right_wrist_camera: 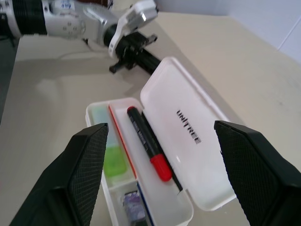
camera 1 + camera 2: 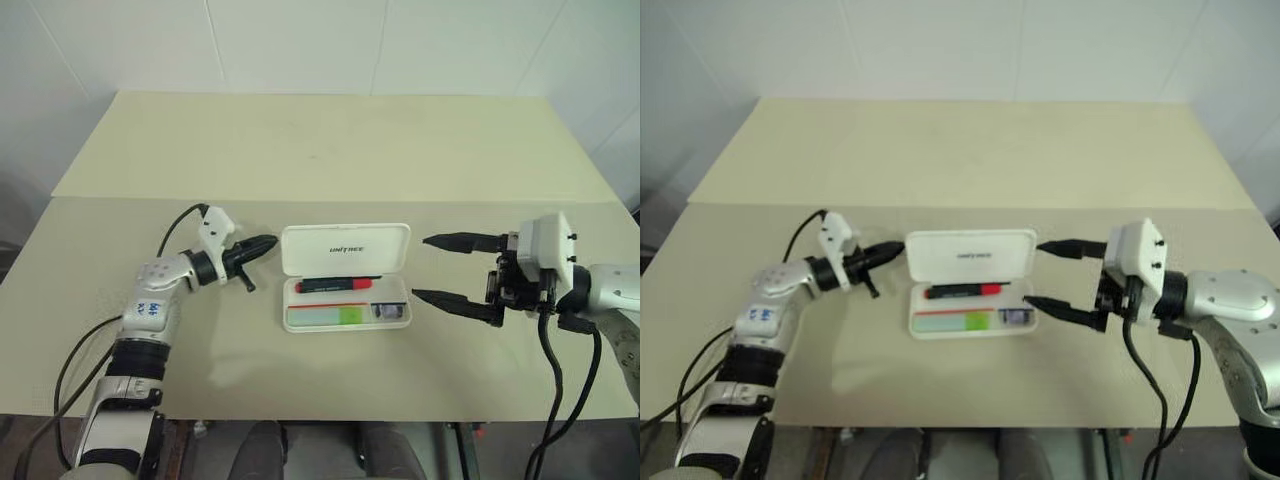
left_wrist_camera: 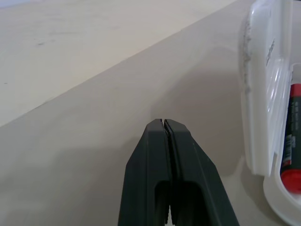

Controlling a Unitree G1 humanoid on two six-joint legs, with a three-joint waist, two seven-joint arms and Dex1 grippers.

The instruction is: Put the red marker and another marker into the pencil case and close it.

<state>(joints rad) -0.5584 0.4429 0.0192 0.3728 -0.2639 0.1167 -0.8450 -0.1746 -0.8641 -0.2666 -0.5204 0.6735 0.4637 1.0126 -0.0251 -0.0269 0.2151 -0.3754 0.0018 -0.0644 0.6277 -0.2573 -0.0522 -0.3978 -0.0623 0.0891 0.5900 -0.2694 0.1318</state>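
The white pencil case lies open at the table's middle, its lid raised toward the far side. Inside its tray lie the red marker along the hinge side and the pale green highlighter with its lime cap in the near compartment. My left gripper is shut with nothing in it, its tip just beside the lid's left edge; whether it touches I cannot tell. My right gripper stands wide open and empty to the right of the case, fingers pointing at it.
A small dark item sits in the tray's near right corner. The beige table stretches far behind the case, with a seam across it. Cables hang from both arms near the front edge.
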